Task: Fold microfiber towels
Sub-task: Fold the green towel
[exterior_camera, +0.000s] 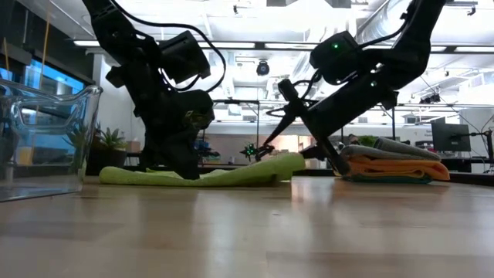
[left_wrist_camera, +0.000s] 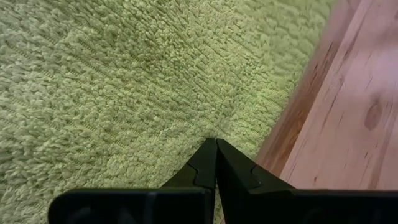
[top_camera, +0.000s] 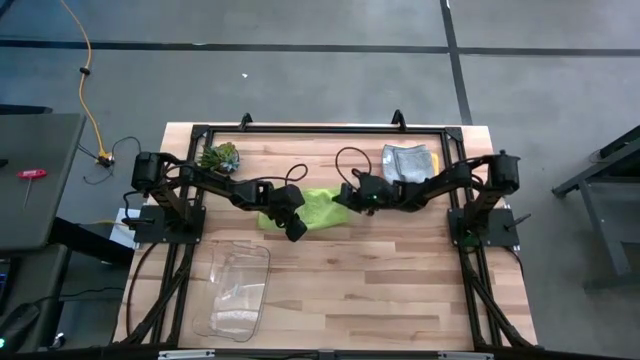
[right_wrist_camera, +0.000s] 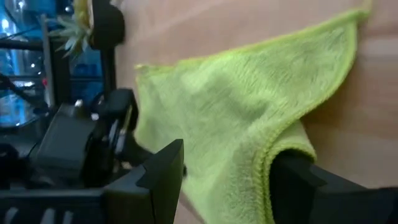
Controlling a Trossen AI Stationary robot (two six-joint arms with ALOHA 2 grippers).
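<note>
Lime green towel [top_camera: 318, 208]: you have it lying near the middle of the table [top_camera: 380, 290], a little toward the far edge, mostly flat with its right-hand edge lifted off the wood.
Left claw [top_camera: 296, 229]: your left claw is pressed down on the towel's left part, close to the towel's near edge; its fingers [left_wrist_camera: 214, 163] are shut tight against each other, tips on the pile, with no cloth visibly between them.
Right claw [top_camera: 341, 200]: your right claw sits at the towel's right-hand edge with its jaws standing wide; the raised fold of green cloth lies between the two fingers [right_wrist_camera: 163, 168], and the hem curls over just beside one of them.
Towel stack [top_camera: 409, 161]: the other towels are piled near the far right corner of the table, grey on top, with orange and teal layers showing from the side in the low view.
Clear plastic bin [top_camera: 238, 290]: you will find it toward the near left part of the table, well apart from the green towel.
Small spiky plant [top_camera: 219, 156]: it stands near the far left corner, just behind your left arm.
</note>
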